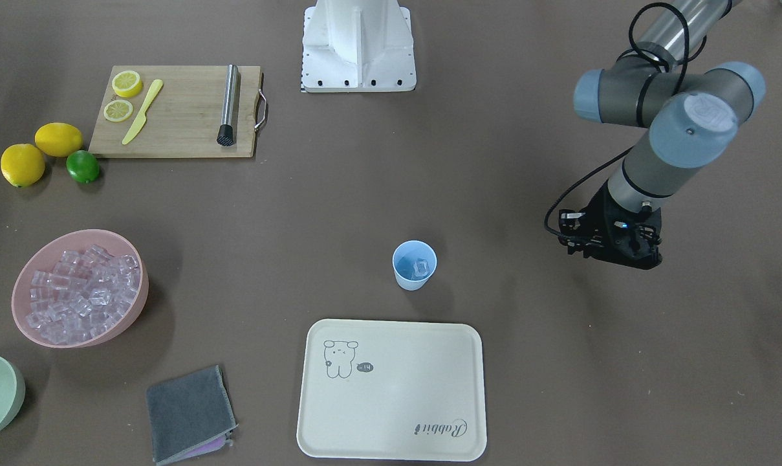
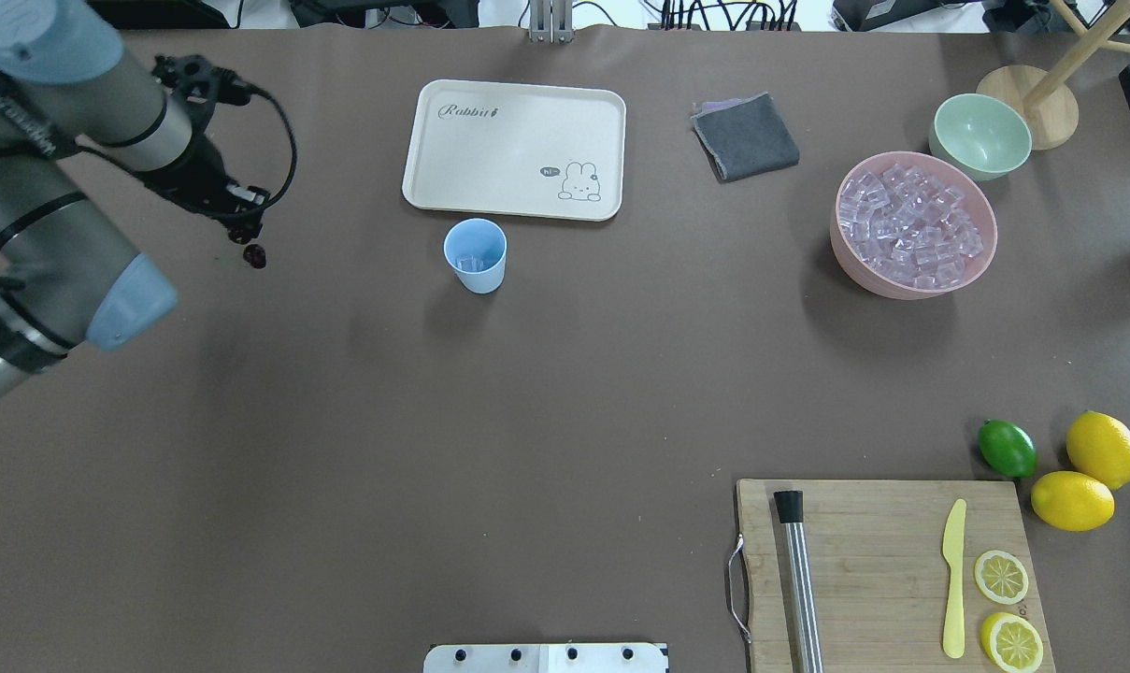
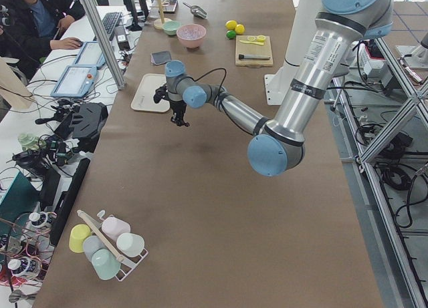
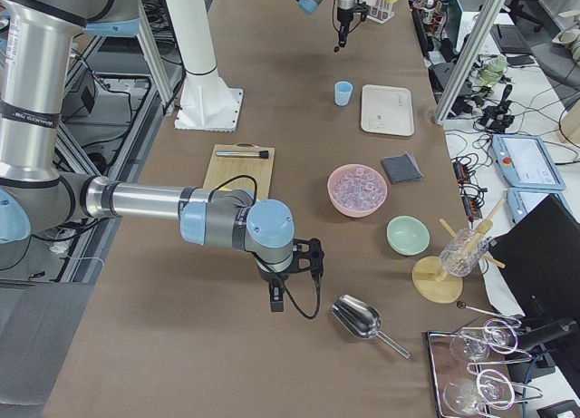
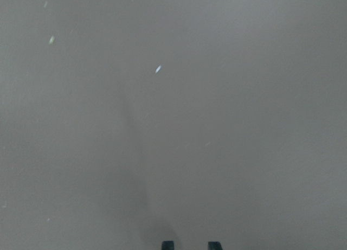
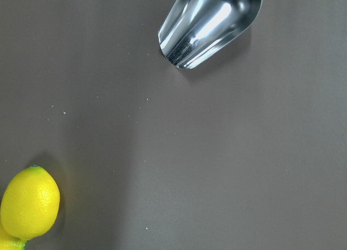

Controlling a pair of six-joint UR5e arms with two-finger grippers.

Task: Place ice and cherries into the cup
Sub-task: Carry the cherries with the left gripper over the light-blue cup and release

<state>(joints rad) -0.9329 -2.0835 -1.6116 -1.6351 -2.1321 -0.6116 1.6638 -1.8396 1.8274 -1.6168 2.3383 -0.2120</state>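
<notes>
My left claw, seemingly empty and partly shut, hangs near the surface's left edge. The cup, with ice inside, stands well apart to its right, just beside the tray.

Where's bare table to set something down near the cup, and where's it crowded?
Widest free patch: the table middle, bordered by the cup, pink bowl and cutting board. The tray beside the cup is bare too, as is the stretch between cup and left gripper. Crowded: lemons and lime by the board's corner, green bowl beside the pink bowl.
</notes>
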